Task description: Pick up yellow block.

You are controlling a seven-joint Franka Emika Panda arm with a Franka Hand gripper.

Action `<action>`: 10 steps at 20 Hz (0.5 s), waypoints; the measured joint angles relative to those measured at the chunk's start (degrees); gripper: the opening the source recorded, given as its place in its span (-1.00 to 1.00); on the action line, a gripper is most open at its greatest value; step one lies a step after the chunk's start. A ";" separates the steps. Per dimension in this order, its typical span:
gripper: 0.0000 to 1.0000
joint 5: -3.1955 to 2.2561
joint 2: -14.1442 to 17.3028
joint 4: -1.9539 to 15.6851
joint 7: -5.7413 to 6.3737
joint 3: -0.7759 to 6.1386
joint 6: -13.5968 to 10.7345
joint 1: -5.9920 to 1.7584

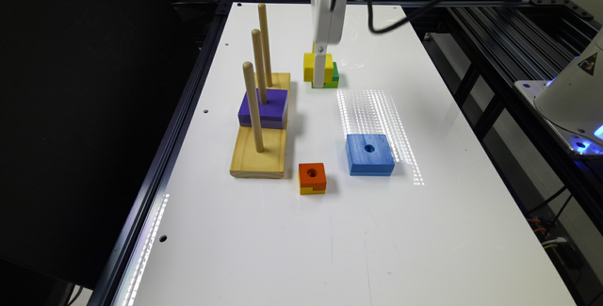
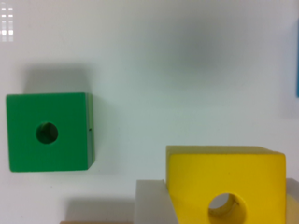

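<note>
1. You are handling a yellow block point(image 1: 311, 67) that is likely light, stiff painted wood. It should not bend or crush, though its smooth faces may be a little slippery.
2. The best hold, in my judgement, is on two opposite flat side faces, with the pressure centred so the block is not twisting out.
3. The end effector point(image 1: 320, 80) is reaching straight down at the far middle of the white surface point(image 1: 292, 249). In the wrist view a pale finger point(image 2: 152, 203) is pressing against one side face of the block, and another pale part is sitting at the opposite edge, so the end effector appears to be holding the block between narrow fingers.
4. The block is sitting toward the far end of the surface, right of the wooden peg stand point(image 1: 260, 153) in the exterior view. In that view it appears to be hanging well above the surface, just beside the green block point(image 1: 333, 80); this is a judgement.
5. The yellow block is looking like this: cube-like, yellow all over, with a round hole point(image 2: 227, 207) in its top face.
6. In the wrist view the green block point(image 2: 49, 132) is lying flat on the surface, apart from the yellow one.
</note>
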 joint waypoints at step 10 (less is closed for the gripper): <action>-1.00 0.04 -4.95 -0.11 0.10 0.38 -4.42 0.00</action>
